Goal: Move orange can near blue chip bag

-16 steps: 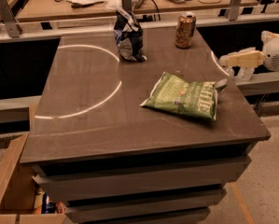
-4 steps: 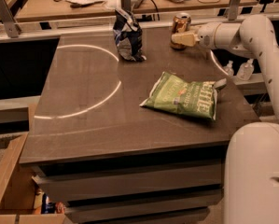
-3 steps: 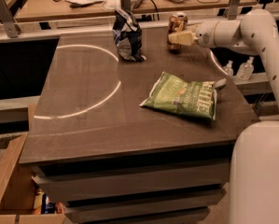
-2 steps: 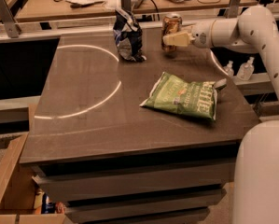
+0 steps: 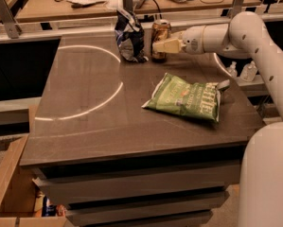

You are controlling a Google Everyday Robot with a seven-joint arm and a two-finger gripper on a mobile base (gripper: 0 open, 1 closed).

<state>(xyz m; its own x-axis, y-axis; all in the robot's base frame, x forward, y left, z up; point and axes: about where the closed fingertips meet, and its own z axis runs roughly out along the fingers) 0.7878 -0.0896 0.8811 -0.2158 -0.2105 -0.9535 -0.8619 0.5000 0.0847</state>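
Gripper [image 5: 160, 46] in from the right, fingers [image 5: 168, 45] clamped on the can [image 5: 159, 31] — upright at the far edge of the surface [image 5: 84, 131], just beside the blue bag [image 5: 129, 37].

The claw [image 5: 162, 46], at the far side of the bench [image 5: 84, 131], hid the lower front of the orange can [image 5: 160, 28]; the arm [image 5: 254, 37] ran off the right edge

Robotics lab, cable-strewn wooden benches [image 5: 51, 6], metal posts [image 5: 2, 15], dark table [image 5: 84, 131], robot fingers [image 5: 167, 45] at its far edge.
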